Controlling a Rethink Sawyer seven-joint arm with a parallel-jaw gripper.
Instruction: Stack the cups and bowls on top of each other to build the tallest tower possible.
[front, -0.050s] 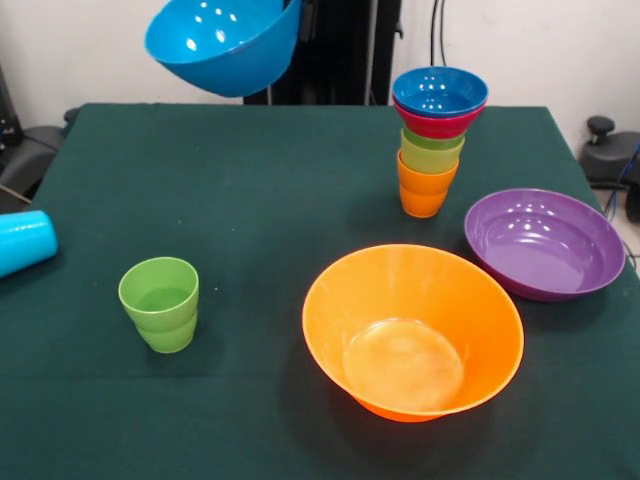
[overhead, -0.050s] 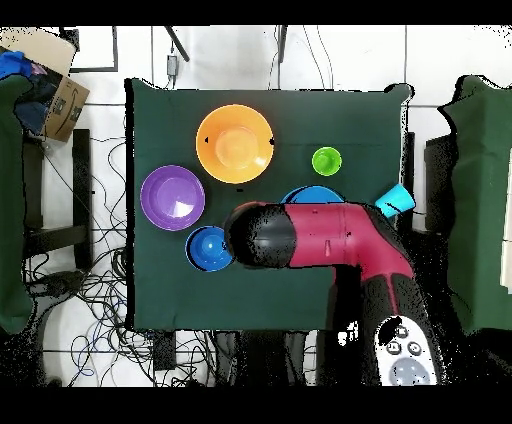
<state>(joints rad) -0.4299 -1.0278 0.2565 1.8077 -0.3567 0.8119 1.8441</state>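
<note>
A blue bowl (front, -0.050s: 225, 45) hangs tilted in the air above the table's far left, and my gripper (front, -0.050s: 298, 12) is shut on its right rim, mostly hidden behind it. The tower (front, -0.050s: 433, 140) stands at the far right: an orange cup lowest, lime green cups in it, then a red bowl and a second blue bowl (overhead, -0.050s: 209, 248) on top. A green stepped cup (front, -0.050s: 160, 303) stands alone at the near left. At the left edge a light blue cup (front, -0.050s: 22, 242) lies on its side. In the overhead view the arm (overhead, -0.050s: 320, 237) covers most of the held bowl (overhead, -0.050s: 315, 192).
A large orange bowl (front, -0.050s: 412, 330) sits upright at the near centre, and a wide purple bowl (front, -0.050s: 545, 243) is just right of it, below the tower. Overhead they show as the orange bowl (overhead, -0.050s: 234, 143) and the purple bowl (overhead, -0.050s: 172, 198). The green tablecloth (front, -0.050s: 250, 180) covers the table.
</note>
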